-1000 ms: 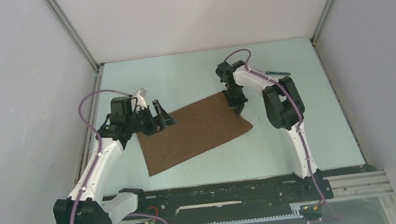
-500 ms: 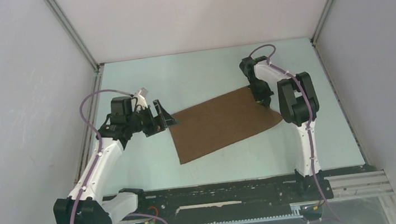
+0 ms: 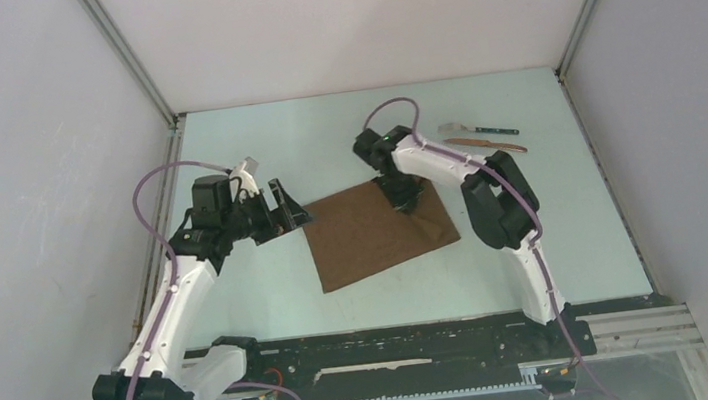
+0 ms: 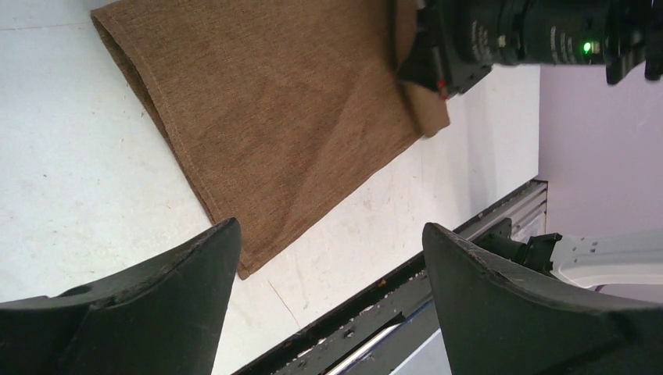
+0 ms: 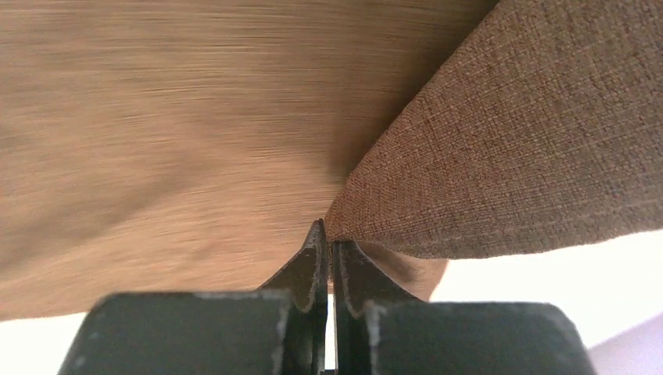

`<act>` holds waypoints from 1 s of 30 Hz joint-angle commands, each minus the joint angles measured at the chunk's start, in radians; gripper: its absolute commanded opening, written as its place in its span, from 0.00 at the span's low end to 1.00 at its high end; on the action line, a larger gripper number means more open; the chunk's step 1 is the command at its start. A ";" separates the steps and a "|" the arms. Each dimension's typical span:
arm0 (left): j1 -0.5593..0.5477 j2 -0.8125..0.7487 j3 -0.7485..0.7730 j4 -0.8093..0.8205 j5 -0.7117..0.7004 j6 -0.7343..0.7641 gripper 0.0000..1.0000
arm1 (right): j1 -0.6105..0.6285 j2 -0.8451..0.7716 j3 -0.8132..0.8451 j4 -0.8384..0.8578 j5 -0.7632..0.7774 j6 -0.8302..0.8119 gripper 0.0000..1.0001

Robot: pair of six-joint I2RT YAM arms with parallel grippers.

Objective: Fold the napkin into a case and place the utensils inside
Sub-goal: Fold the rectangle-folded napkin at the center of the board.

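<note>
Napkin (image 3: 379, 232): one dark-brown cloth, plain, lying about the middle of the bench (image 3: 322, 133), skewed to its edges. I see its right part lifted and doubled over onto the rest, so a loose fold stands along the far right side. The left and near edges lie flat on the surface. It is not yet a closed pouch, and nothing lies in or on it.

Utensils: two pieces, near the bench's far right corner, well apart from the cloth.
- fork-like piece (image 3: 478, 131): silver head towards the left, dark teal handle towards the right.
- reddish-brown stick (image 3: 490, 144): thin, just beside the first on its near side, roughly parallel to it.

Right gripper (image 3: 403, 197): over the napkin's far edge. My wrist view shows its fingers pressed together, pinching the raised fold of cloth at their tips.

Left gripper (image 3: 285, 208): just beside the napkin's far left corner, jaws spread wide, holding nothing. It is well clear of the bench.
</note>
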 commanded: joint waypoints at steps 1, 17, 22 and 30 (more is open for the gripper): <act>-0.002 -0.046 -0.004 -0.003 -0.028 -0.008 0.92 | 0.081 0.028 0.087 0.076 -0.275 0.088 0.00; 0.002 -0.074 -0.013 -0.020 -0.039 -0.006 0.93 | 0.181 0.146 0.225 0.247 -0.701 0.176 0.00; 0.004 -0.075 -0.019 -0.020 -0.037 -0.004 0.93 | 0.193 0.153 0.225 0.255 -0.716 0.187 0.00; 0.006 -0.068 -0.023 -0.014 -0.035 -0.010 0.93 | 0.202 0.157 0.227 0.273 -0.732 0.200 0.00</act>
